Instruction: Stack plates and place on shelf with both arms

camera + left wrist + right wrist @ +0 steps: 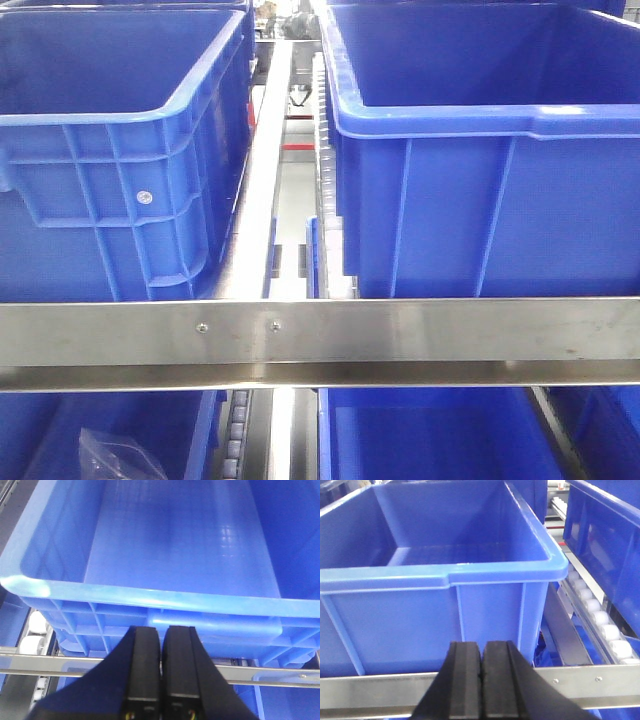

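While both pincers press together | glossy ribbed crates (110, 150) | brushed-steel shelf (400, 335) rail, seemingly bare

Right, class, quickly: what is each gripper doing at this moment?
Left gripper: closed, holding nothing, facing a blue crate.
Right gripper: closed, holding nothing, above the shelf rail.

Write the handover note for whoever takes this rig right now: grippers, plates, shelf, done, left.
Left gripper: shut, fingers together, holding nothing, facing a blue crate.
Right gripper: shut and holding nothing, in front of another blue crate.
Shelf: steel front rail runs across the front view, crates above and below it.
Plates: none visible in any view, so whether they are stacked or shelved cannot be told.
Left to do: locate the plates first, then stack and shelve them if not already done.
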Controlling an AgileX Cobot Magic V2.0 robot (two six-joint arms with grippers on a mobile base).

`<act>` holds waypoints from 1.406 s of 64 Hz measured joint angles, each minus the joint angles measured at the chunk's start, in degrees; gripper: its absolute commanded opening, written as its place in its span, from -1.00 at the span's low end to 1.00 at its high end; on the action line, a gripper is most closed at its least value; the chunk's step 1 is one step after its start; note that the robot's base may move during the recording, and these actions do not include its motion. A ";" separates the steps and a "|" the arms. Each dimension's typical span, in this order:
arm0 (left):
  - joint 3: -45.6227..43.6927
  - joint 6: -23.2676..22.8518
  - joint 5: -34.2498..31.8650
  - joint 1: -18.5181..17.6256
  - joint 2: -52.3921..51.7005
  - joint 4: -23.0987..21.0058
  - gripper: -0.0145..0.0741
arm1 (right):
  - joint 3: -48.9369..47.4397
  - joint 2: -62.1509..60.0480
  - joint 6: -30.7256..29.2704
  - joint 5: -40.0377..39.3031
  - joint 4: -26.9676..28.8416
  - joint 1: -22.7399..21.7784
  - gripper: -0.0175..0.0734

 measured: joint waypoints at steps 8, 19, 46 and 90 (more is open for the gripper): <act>0.00 0.00 0.00 0.00 0.00 0.00 -0.48 | 0.00 0.00 -0.35 0.00 0.02 0.00 -0.56; 0.00 0.00 0.00 0.00 0.00 0.00 -0.48 | 0.00 0.00 -0.35 0.00 0.12 0.00 -0.56; 0.00 0.00 0.00 0.00 0.00 0.00 -0.48 | 0.00 0.00 -0.44 0.00 0.24 0.00 -0.56; 15.82 0.00 -10.11 -0.35 -21.41 0.80 -0.48 | 0.00 0.00 -0.44 0.00 0.24 0.00 -0.56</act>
